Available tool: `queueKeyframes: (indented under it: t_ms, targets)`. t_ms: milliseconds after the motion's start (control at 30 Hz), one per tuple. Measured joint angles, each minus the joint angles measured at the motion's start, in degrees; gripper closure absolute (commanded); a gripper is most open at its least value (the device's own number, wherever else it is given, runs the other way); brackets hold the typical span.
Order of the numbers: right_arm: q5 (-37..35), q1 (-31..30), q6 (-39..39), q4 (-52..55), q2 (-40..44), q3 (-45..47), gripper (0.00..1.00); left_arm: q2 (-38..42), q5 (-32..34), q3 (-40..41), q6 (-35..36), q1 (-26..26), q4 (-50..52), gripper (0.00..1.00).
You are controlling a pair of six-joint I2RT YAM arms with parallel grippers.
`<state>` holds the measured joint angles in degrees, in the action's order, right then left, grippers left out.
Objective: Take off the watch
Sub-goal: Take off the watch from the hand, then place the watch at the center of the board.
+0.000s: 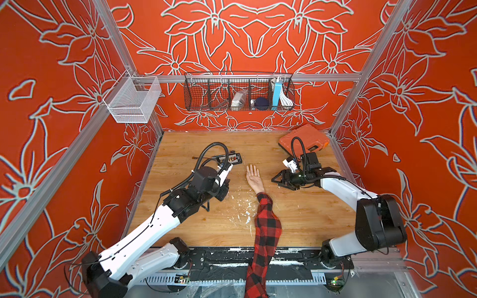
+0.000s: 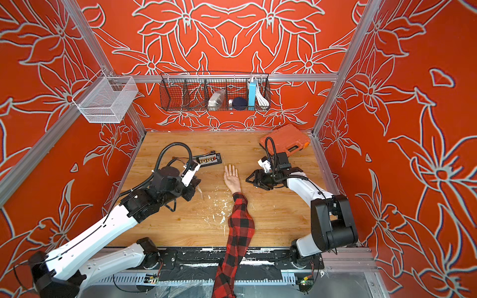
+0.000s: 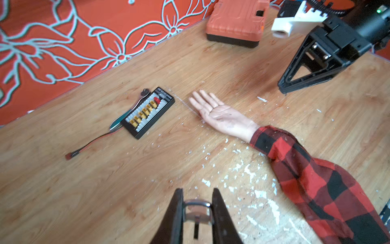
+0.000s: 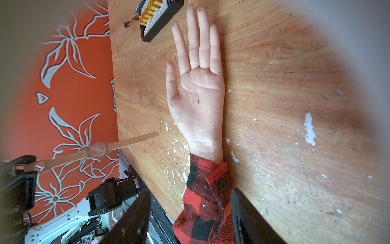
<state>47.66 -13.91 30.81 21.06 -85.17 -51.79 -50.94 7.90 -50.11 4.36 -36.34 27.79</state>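
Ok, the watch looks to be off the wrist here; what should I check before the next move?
1. Wrist bare: ok. The wrist carries no strap.
2. Grip: ok. The left gripper is shut on the watch at its buckle end.
3. Watch clear of the hand: ok. The free strap tip is apart from it.
4. Right gripper: ok. It is open, empty and beside the hand.
5. Set-down spot: ok. The table by the left gripper shows free wood and paint flecks beside the black board with yellow connectors.
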Motion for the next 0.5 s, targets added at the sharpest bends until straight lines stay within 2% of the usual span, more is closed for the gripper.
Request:
queueKeyframes:
  t_ms: [200, 500]
  targets:
    - [0.2, 0.0, -0.5, 0.3, -0.5, 0.0, 0.37, 7.6, 4.0, -2.8, -5.9, 0.0, 12.5, 0.94]
    - [0.2, 0.0, -0.6, 0.4, -1.4, 0.0, 0.38, 7.2, 7.6, -6.3, -14.9, -1.2, 26.9, 0.95]
